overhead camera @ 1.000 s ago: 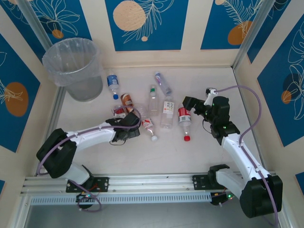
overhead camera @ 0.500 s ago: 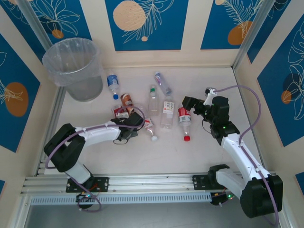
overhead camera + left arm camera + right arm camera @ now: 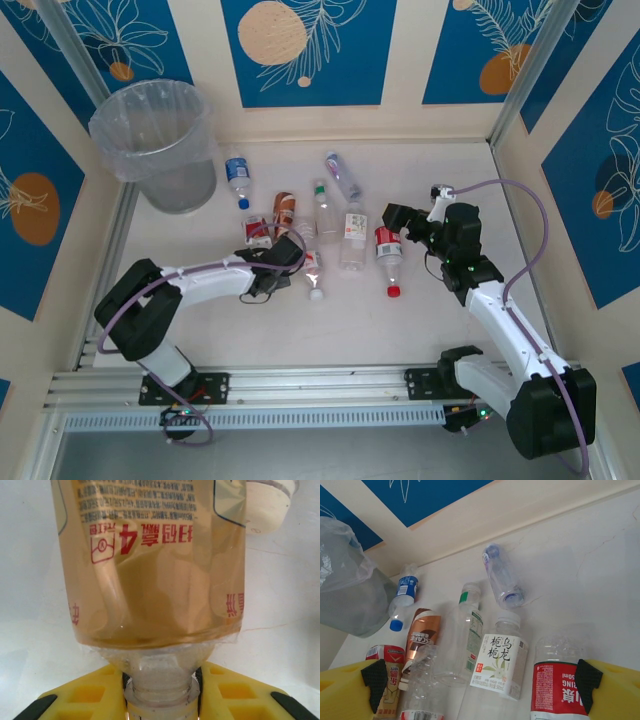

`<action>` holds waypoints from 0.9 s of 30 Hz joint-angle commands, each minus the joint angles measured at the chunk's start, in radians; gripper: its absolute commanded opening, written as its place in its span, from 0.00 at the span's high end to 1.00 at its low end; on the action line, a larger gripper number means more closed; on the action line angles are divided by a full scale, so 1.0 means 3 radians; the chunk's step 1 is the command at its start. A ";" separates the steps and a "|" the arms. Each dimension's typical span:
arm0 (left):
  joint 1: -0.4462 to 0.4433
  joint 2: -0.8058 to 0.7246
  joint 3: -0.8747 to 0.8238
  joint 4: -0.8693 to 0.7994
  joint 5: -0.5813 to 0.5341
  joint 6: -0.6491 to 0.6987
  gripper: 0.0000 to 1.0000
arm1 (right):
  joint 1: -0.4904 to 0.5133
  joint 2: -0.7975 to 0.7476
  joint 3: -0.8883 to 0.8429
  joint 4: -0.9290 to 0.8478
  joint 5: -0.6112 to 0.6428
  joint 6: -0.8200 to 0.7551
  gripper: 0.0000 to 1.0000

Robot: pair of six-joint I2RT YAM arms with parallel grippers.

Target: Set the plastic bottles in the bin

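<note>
Tabletop (image 3: 350, 320) cluttered: my L gripper (image 3: 160, 685) pinches neck of tan-label bottle (image 3: 150, 580), R gripper (image 3: 482, 680) gapes wide. Thin hold, so bottle may swivel or slip en route to bin (image 3: 175, 180), upper left.

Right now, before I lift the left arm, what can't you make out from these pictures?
- Left pincer grip: top view, its own wrist covers it.
- Tan-labelled bottle: left wrist view, cap cut by the bottom edge, far end by the top edge.
- Red-labelled bottle: right wrist view, near end cut by the bottom edge.
- Bin floor: top view, crinkly liner blurs it.
</note>
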 commanded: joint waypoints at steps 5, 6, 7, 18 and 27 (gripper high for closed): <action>-0.0042 -0.0272 -0.0136 -0.0109 -0.0091 -0.0033 1.00 | 0.0033 -0.0060 0.0022 0.0045 0.0032 -0.0031 0.01; -0.0038 -0.0327 -0.0163 -0.0111 -0.0110 -0.0052 1.00 | 0.0036 -0.0060 0.0014 0.0033 0.0015 -0.0030 0.01; -0.0039 -0.0373 -0.0189 -0.0112 -0.0130 -0.0071 1.00 | 0.0041 -0.0060 0.0021 0.0016 -0.0010 -0.0021 0.01; 0.0060 -0.1058 -0.0183 -0.0494 -0.0353 0.0050 1.00 | 0.0214 0.0259 0.0185 -0.0444 -0.0299 0.0268 0.01; 0.0127 -0.1234 0.0214 -0.0535 -0.0440 0.0788 1.00 | 0.0430 0.0433 0.0341 -0.0721 0.0149 0.0485 0.01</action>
